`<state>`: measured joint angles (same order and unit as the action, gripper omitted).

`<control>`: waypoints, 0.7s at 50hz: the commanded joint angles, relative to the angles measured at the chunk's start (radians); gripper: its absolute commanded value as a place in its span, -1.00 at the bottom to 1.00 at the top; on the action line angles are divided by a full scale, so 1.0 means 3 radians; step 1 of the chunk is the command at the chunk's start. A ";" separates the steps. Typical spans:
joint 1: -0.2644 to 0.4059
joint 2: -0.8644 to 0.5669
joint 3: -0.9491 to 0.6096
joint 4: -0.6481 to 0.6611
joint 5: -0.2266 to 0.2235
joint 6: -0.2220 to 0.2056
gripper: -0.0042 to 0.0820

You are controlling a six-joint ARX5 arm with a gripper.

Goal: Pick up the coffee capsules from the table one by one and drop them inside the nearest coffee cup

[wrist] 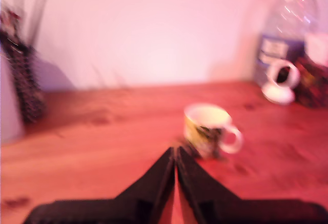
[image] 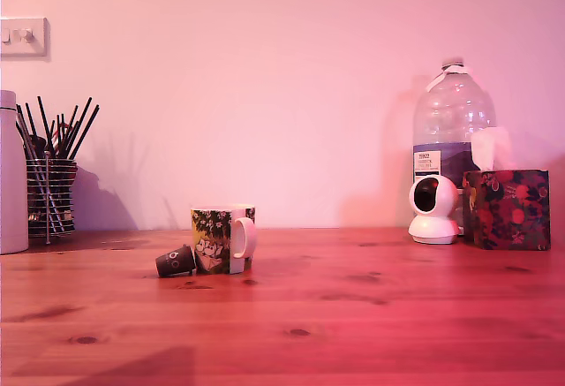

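Note:
The coffee cup, a short mug with a leafy green, yellow and black print and a white handle, stands upright on the wooden table. A dark coffee capsule lies on its side against the cup, on the exterior view's left of it. The arm does not show in the exterior view. The wrist view is blurred. In it my gripper has its two black fingers meeting at the tips, shut with nothing between them, high above the table and well away from the cup. I cannot make out the capsule in the wrist view.
A tall white cylinder and a wire holder of black straws stand at the exterior view's far left. At the back right are a water bottle, a small white camera and a floral tissue box.

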<state>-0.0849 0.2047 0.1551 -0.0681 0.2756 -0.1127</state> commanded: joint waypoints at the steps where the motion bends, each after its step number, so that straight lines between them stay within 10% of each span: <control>1: 0.0005 0.0184 -0.0067 0.0118 0.0072 0.0023 -0.93; 22: 0.0005 0.1280 -0.0067 0.0835 0.0179 0.0331 -0.91; 35: 0.0011 0.1902 -0.0067 0.1301 0.0282 0.0401 -0.01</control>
<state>-0.0849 0.7570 0.1547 0.2913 0.3550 0.0013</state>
